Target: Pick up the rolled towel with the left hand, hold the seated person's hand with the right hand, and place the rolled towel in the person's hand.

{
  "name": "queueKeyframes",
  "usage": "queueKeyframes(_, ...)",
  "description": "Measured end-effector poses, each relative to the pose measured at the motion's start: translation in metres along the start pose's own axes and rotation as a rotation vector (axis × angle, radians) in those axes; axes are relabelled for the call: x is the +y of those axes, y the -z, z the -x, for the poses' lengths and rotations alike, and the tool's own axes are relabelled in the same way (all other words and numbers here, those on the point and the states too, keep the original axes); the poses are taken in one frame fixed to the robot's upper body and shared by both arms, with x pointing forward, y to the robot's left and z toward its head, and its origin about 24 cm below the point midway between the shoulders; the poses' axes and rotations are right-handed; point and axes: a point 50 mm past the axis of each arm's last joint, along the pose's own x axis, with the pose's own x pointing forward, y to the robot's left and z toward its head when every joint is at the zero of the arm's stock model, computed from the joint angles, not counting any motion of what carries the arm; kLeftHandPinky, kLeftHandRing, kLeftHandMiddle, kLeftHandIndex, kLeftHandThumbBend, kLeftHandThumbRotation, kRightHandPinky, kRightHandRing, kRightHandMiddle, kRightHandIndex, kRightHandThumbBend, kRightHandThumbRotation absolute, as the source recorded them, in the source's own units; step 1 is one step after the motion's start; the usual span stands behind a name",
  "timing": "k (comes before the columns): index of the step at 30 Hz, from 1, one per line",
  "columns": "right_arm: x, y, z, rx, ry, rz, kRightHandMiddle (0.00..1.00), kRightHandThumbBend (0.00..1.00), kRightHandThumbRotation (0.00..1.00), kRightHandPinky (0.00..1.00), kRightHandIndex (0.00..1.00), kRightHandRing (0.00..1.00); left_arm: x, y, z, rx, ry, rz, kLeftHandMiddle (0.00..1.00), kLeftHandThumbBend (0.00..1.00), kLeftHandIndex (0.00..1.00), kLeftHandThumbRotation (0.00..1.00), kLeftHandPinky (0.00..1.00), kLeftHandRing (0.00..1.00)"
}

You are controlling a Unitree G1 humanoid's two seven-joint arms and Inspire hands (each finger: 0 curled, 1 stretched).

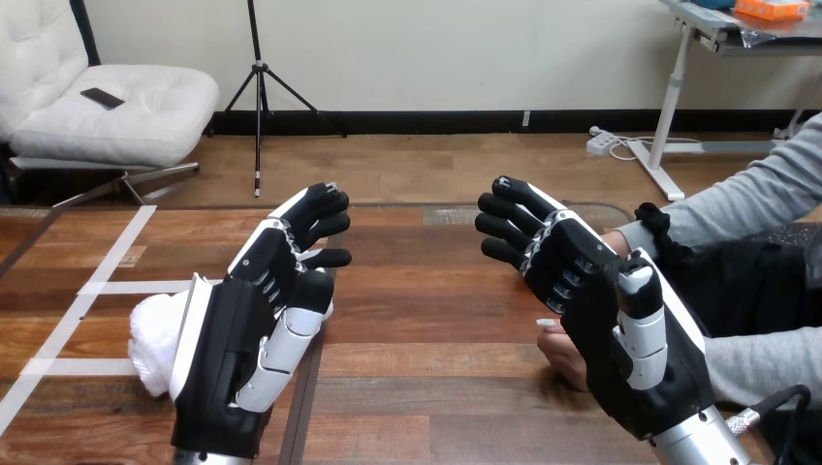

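Head view, opening stage of the task. Nearest the camera, the left hand [242, 339] stands raised over the table [436, 320], palm facing inward, fingers nearly straight and only lightly bent, with nothing in them. The right hand [601, 310] stands opposite in a mirrored pose, fingers spread and loosely bent, likewise empty.

Just beyond and to the outside of the left hand, the rolled towel [153, 334] lies on the table among strips of white tape [107, 287], partly hidden by the palm. Contact between the two cannot be judged.

Beneath the right hand, the person's hand [560, 351] rests on the table at the right side, fingertips showing past the palm's edge. No robot finger is seen curled round it, and whether they touch cannot be told. The grey sleeve [746, 199] reaches in farther back.

Judgement: neither grasp is yet made. The next move calls for the left hand to drop sideways onto the towel and close round it, while the right hand settles gently about the person's hand.
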Motion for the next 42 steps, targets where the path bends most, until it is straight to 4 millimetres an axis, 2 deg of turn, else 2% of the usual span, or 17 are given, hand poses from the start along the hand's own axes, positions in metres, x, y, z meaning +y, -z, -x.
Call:
queueKeyframes(29,0.0001,0.0000,0.0000,0.000,0.000,0.000,0.90,0.88,1.00,0.89,0.89,0.90,0.0002,0.0000,0.0000,0.000,0.000,-0.001,0.82,0.70,0.81,0.83,0.69,0.80)
queueKeyframes(38,0.0000,0.0001,0.0000,0.001,0.000,-0.001,0.89,0.88,1.00,0.89,0.89,0.90,0.0008,0.0001,-0.0007,0.003,0.005,-0.056,0.84,0.76,0.82,0.83,0.70,0.82)
queueKeyframes(42,0.0001,0.0002,0.0000,0.001,0.000,-0.001,0.89,0.88,1.00,0.89,0.89,0.90,0.0025,0.0006,-0.0032,0.010,0.015,-0.106,0.85,0.83,0.83,0.79,0.73,0.83)
